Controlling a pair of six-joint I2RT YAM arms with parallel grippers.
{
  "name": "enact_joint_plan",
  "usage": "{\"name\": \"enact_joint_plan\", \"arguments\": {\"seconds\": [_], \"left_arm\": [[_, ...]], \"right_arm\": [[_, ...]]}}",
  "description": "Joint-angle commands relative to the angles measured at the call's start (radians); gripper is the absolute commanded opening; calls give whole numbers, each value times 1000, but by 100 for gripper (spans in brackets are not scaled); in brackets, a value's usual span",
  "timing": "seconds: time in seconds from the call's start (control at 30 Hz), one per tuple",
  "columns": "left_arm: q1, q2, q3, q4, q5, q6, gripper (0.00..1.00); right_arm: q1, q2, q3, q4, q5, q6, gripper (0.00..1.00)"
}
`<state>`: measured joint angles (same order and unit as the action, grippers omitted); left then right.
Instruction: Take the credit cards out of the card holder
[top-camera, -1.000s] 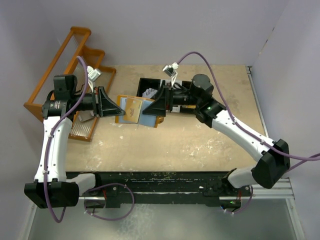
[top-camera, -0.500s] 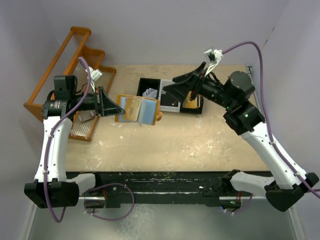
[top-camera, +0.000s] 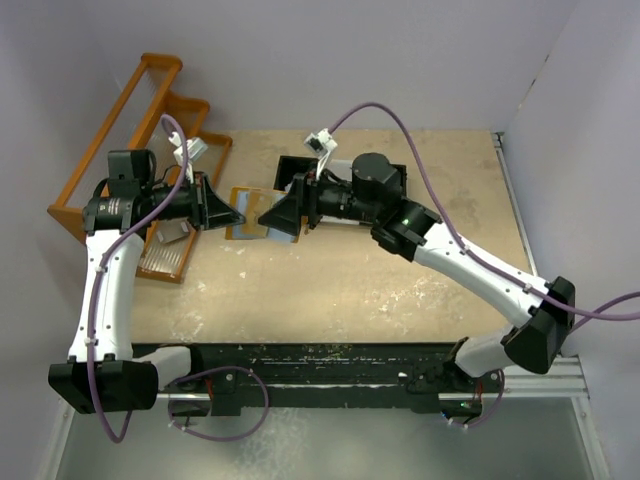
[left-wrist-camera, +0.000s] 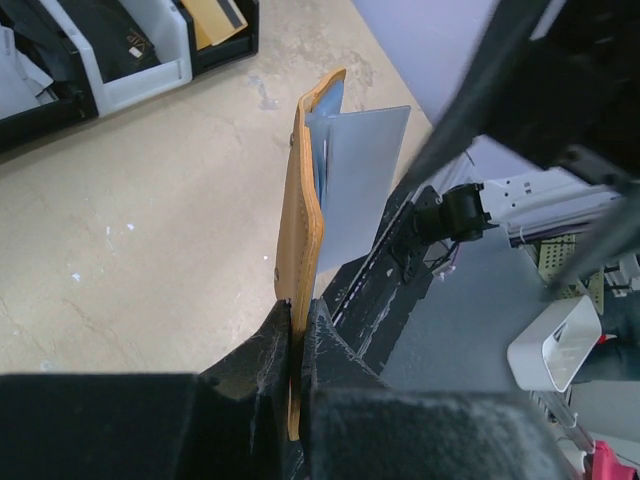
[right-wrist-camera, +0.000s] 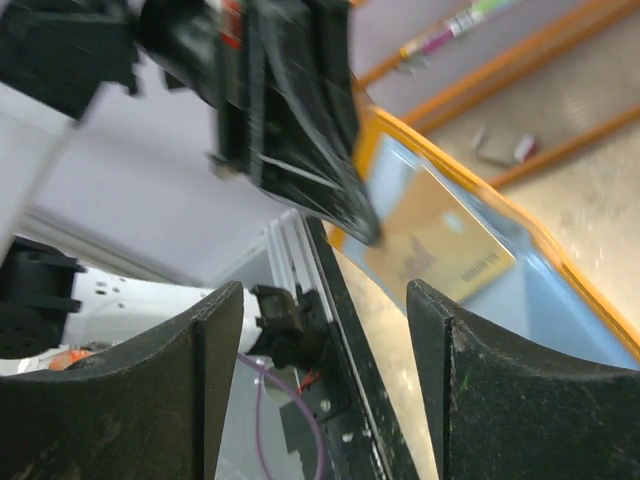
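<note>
- Overhead camera alone shows both arms meeting above the desk (top-camera: 400, 290). The left hand (top-camera: 235, 214) and the right hand (top-camera: 275, 215) point at each other, and the card holder (top-camera: 252, 200) is between them.
- The left wrist camera shows the holder edge-on, rising straight out from the left hand's fingertips. A pale grey-blue sheet (left-wrist-camera: 365, 180) sticks out at its far end; whether it is a card or an inside flap I cannot tell.
- The right wrist camera and the overhead camera look into the open holder. A tan card (right-wrist-camera: 440, 235) lies on the pale blue inside, straight ahead of the right hand and beyond its fingertips.
- Only the left wrist camera shows the black tray (left-wrist-camera: 130, 80) well, on the desk to one side of the left hand, with a tan flat piece (left-wrist-camera: 215, 15) in its end compartment. From above, the right arm covers most of this tray.
- An orange rack (top-camera: 120, 130) stands behind the left hand, at the desk's edge by the wall.
- The holder does not seem to touch the desk. Bare desk lies under both hands and toward the arm bases.
- The left hand has its fingers pressed together on the orange edge of the holder and pinches it there.
- The right hand has its fingers spread wide, with nothing between them. Its tips are close to the holder's free end; whether they touch it I cannot tell.
</note>
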<state>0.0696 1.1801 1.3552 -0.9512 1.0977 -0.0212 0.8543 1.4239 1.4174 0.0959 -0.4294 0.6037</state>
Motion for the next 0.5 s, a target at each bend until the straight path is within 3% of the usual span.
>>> {"name": "enact_joint_plan", "arguments": {"seconds": [0.0,0.27,0.47], "left_arm": [[-2,-18,45,29,134,-5,0],[-2,-15,37,87,322,-93,0],[-3,-25,35,100,409,-117,0]], "right_arm": [[-14,-36,-58,25,-24,33,67],[-94,-98,-204,106,-98,107,56],[-116,-113,-272,271,-171,221,46]]}}
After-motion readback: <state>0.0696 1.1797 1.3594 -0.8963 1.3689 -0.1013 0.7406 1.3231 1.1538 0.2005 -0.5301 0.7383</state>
